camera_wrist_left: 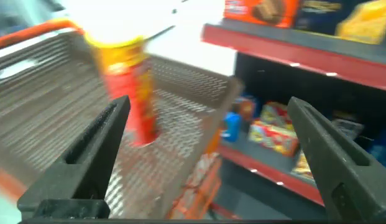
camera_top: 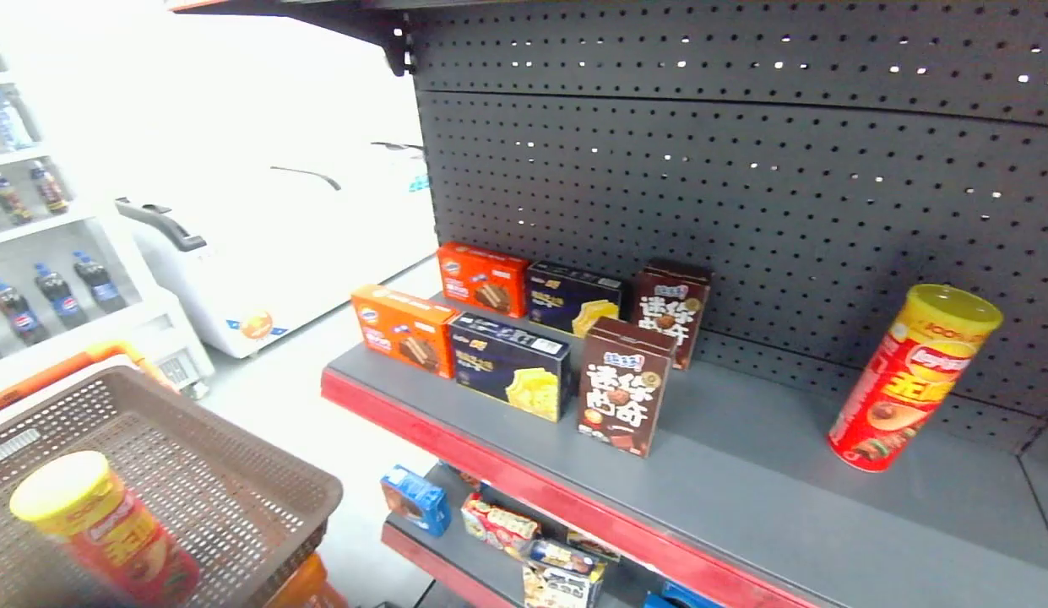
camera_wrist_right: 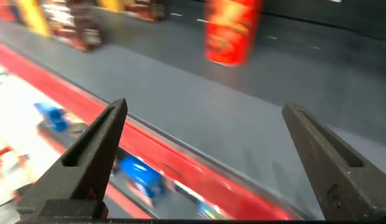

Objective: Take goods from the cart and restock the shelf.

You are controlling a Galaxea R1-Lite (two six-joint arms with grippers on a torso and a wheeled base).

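Note:
A red chip can with a yellow lid (camera_top: 101, 528) stands upright in the brown cart basket (camera_top: 236, 498) at the lower left. In the left wrist view my left gripper (camera_wrist_left: 208, 155) is open and holds nothing, with that can (camera_wrist_left: 133, 81) ahead of it, apart from its fingers. A second red chip can (camera_top: 912, 376) stands on the grey shelf (camera_top: 743, 481) at the right, against the pegboard. My right gripper (camera_wrist_right: 205, 162) is open and bare above the shelf's red front edge (camera_wrist_right: 180, 155), with this can (camera_wrist_right: 232, 28) farther back on the shelf.
Orange, dark blue and brown snack boxes (camera_top: 511, 363) stand in two rows on the left half of the shelf. The lower shelf (camera_top: 490, 523) holds small packets. A white chest freezer (camera_top: 262, 262) and a drinks cooler (camera_top: 42, 253) stand behind the cart.

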